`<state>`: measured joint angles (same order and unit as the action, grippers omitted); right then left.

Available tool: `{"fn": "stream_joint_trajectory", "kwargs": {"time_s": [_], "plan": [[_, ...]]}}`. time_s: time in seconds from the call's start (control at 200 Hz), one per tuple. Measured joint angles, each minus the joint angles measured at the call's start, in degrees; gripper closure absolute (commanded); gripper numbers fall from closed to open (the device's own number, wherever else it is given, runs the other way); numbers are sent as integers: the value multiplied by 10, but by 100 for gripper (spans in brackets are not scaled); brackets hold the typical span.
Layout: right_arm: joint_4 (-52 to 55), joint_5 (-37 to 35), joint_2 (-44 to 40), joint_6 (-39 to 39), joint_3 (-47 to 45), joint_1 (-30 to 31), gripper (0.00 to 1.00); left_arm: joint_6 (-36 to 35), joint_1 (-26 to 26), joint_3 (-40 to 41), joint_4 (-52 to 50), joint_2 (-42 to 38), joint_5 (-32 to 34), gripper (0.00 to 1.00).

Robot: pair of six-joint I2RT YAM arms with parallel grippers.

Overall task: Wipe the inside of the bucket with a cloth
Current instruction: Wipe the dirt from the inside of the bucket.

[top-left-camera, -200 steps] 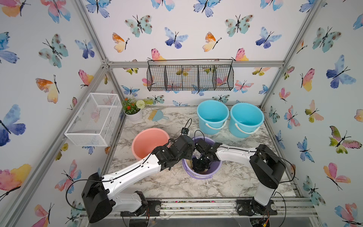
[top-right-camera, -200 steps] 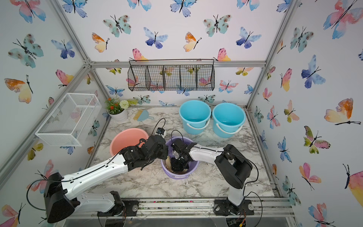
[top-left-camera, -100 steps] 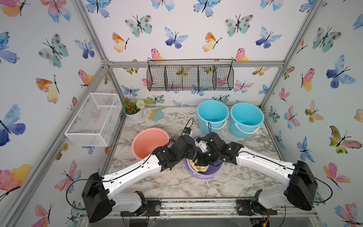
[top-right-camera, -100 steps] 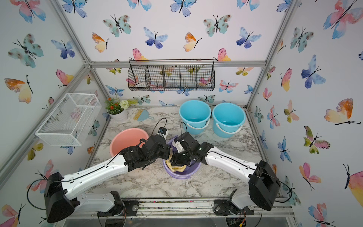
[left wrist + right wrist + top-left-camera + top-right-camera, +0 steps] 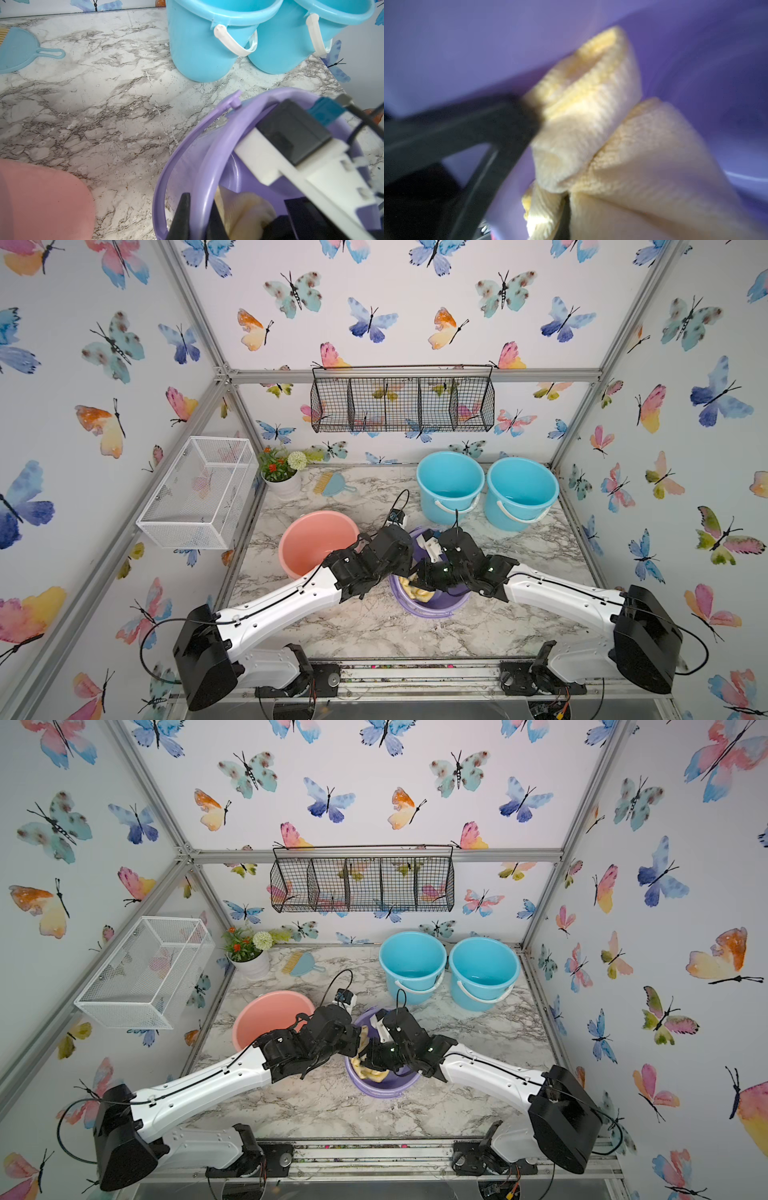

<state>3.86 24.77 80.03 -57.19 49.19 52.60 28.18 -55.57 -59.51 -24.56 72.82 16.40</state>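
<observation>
Pink tub (image 5: 316,539) sits furthest left on the marble table (image 5: 374,626), just beside the arms and touching neither gripper. Next over, the left gripper (image 5: 198,212) has its fingers (image 5: 184,207) pressed together on the near rim of the purple bucket (image 5: 187,145), one finger outside the wall and one inside. That view cuts both off at the frame edge, so only the tips show. The bucket sits mid-table between the two arms, and in both top views the black wrist bodies cover most of its mouth. The pale yellow cloth (image 5: 415,592) is down inside it, bunched against the wall on the left arm's side; a bit of it also peeks out in the left wrist view (image 5: 245,209). The right gripper (image 5: 422,578) reaches into the bucket and is pinching a fold of the cloth (image 5: 591,124). One dark finger (image 5: 512,120) bites right into the fabric. The other is just a dark sliver under the folds, and that whole shot is smeared with blur. Honestly can't tell how much cloth is touching the bucket floor. Two blue buckets (image 5: 451,485) (image 5: 521,493) stand side by side at the back right, close behind the purple bucket.
</observation>
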Motion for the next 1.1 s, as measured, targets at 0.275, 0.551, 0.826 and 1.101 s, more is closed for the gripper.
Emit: {"fn": "stream_joint_trajectory", "kwargs": {"time_s": [0.275, 0.551, 0.826, 1.101], "plan": [[18, -138, -2, 108, 21, 7, 98, 8, 2, 0, 16, 0, 4, 100], [-27, -271, -32, 281, 33, 8, 98, 10, 5, 0, 38, 0, 6, 100], [63, -409, -28, 419, 106, 12, 98, 17, 6, 0, 61, -3, 18, 100], [273, -485, -33, 420, 178, 12, 98, 18, 3, 0, 59, -3, 0, 100]]}}
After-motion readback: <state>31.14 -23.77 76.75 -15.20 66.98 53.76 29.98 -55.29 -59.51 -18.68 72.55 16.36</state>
